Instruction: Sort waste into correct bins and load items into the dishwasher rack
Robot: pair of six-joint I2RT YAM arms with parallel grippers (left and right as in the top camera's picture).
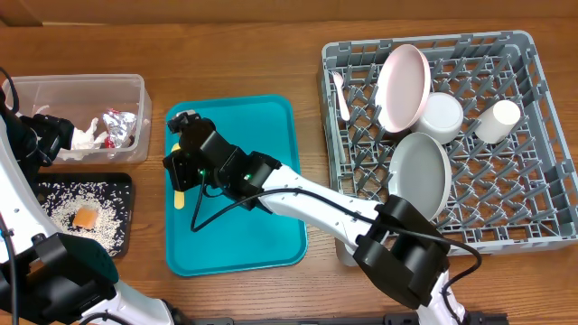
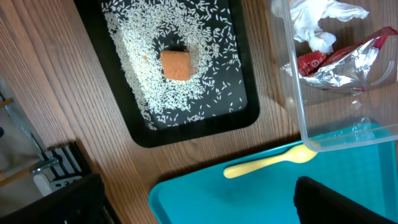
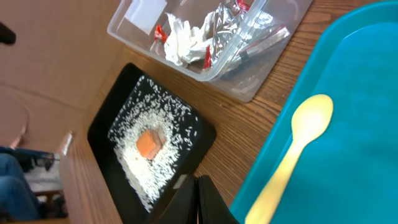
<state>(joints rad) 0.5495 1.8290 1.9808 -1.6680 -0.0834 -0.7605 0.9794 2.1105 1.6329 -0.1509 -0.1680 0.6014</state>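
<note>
The pale yellow spoon [image 3: 292, 149] looks like the last piece left to load. It lies flat on the teal tray [image 1: 262, 226] by its left edge, bowl end towards the clear tub [image 1: 140, 113], and nothing grips it. The right hand [image 3: 198, 193] hangs just beside the handle with its fingers pressed together and nothing between them.

The waste appears fully sorted. The crumpled napkin [image 1: 86, 137] and the foil wrappers [image 1: 117, 126] sit in the clear tub. The rice grains [image 1: 104, 226] and the orange cube [image 1: 86, 218] lie in the black tray [image 1: 126, 185], and no scraps show on the bench. The left hand [image 1: 43, 137] is over the tub, and it is spread open.

The dishwasher rack [image 1: 533, 135] already holds the pink plate [image 1: 402, 86], the grey-green plate [image 1: 420, 176], the white bowl [image 1: 442, 117], the white cup [image 1: 499, 120] and a pinkish spoon [image 1: 341, 90]. By my reckoning the job is nearly finished, and what remains is picking up the yellow spoon and carrying it across to the rack
</note>
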